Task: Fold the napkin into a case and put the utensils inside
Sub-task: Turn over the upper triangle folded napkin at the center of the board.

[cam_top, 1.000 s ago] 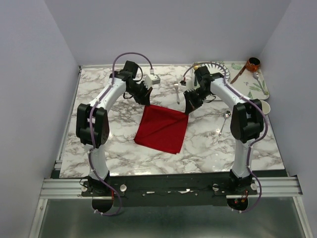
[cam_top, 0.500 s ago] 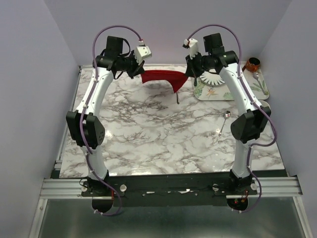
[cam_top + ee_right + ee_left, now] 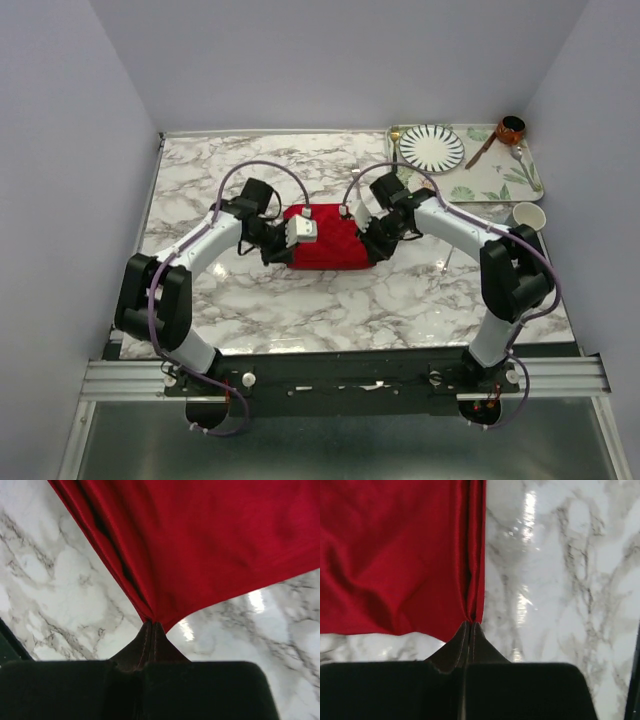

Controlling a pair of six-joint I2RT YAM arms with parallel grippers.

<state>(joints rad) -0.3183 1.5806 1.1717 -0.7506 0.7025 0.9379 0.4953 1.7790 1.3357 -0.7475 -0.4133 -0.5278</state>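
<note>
Red napkin lies folded mid-table. My L gripper is pinched tight on its left corner, R gripper same on the right corner, doubled cloth edge running off each tip. Tray w/ plate + brown pot sits far right, well apart. Paper cup near my R elbow.

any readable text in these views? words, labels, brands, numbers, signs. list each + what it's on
None: no text can be read in any of the three views.
The napkin is plain red cloth with no tag showing.
The plate and the tray carry only patterns: stripes and leaves.
The paper cup shows no print, though it is small in the overhead view.
</note>
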